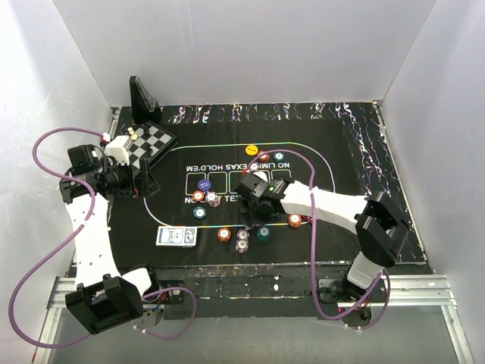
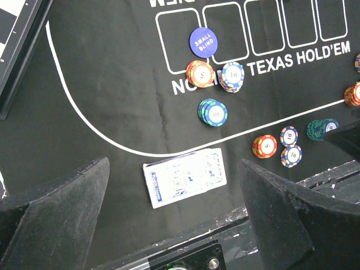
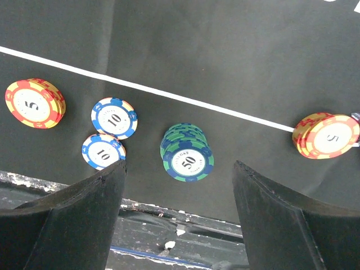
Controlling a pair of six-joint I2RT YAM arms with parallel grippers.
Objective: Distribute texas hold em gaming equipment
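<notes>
Hanging near the green chips [image 3: 187, 153], the right gripper [image 3: 179, 183] is spread, likely to grab them; the left gripper [image 2: 174, 169] is spread above the cards [image 2: 185, 179].

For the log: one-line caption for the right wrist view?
Open right gripper frames the green 50 stack, between blue 10 chips and an orange 5 stack.

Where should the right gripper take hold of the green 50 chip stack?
Probably grip the green stack by its rim on opposite sides, descending from straight above; it lies flat and slightly fanned, so close low to catch all chips.
</notes>
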